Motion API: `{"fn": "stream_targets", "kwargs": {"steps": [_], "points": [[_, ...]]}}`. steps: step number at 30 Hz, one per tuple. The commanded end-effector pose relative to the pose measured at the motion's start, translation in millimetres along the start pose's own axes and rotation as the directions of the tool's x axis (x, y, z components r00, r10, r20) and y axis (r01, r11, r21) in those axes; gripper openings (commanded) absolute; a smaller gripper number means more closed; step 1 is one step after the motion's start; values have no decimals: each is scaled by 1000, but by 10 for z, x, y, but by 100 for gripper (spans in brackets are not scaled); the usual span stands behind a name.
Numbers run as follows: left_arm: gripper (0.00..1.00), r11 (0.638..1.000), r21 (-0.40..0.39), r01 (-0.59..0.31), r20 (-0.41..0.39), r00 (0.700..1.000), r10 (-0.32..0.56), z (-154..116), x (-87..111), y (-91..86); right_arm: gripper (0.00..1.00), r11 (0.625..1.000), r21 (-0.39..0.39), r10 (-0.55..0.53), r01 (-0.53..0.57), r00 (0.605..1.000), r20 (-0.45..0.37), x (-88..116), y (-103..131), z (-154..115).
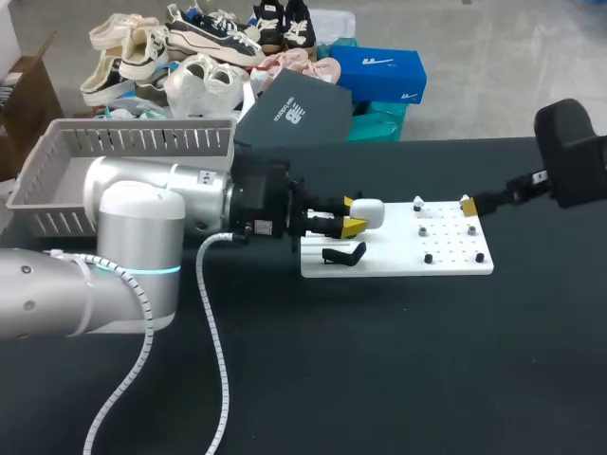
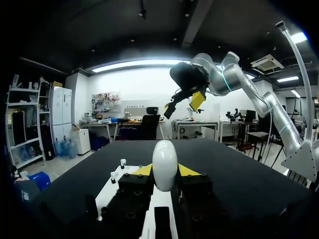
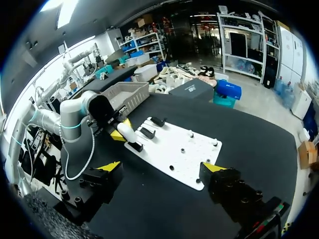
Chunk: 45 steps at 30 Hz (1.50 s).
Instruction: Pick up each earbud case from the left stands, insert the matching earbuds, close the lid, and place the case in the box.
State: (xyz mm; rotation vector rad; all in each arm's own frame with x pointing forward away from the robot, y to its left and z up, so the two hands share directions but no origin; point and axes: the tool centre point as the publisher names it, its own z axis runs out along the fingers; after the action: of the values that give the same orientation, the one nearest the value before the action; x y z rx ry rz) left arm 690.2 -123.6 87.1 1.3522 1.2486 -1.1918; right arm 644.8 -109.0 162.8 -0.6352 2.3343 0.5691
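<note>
Left gripper [image 1: 352, 217] pinches the case [image 1: 370, 212], mid-frame: lift it straight, keep the grip centred. Right gripper [image 3: 162, 167], fingers spread, hangs over the board [image 1: 398, 258].

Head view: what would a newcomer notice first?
The left pincer, shut on a white earbud case at the left end of the white board. Next, the right pincer, open, near the board's far right corner. A grey basket sits far left.
</note>
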Motion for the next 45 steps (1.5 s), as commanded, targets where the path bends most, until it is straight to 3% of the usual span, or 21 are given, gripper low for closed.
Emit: {"fn": "stream_targets", "kwargs": {"steps": [1,15,31,45], "points": [[0,1000,5,2,2,1000,-2,13,20,29,100,1000,-1,-3,3,1000,-9,9,157,62],[0,1000,5,2,2,1000,-2,13,20,29,100,998,-58,-21,18,998,-58,-26,553,474],[0,1000,5,2,2,1000,-2,13,20,29,100,996,-86,-20,9,992,-126,-102,513,898],[0,1000,5,2,2,1000,-2,13,20,29,100,996,-89,-21,9,990,-140,-165,493,1060]]}}
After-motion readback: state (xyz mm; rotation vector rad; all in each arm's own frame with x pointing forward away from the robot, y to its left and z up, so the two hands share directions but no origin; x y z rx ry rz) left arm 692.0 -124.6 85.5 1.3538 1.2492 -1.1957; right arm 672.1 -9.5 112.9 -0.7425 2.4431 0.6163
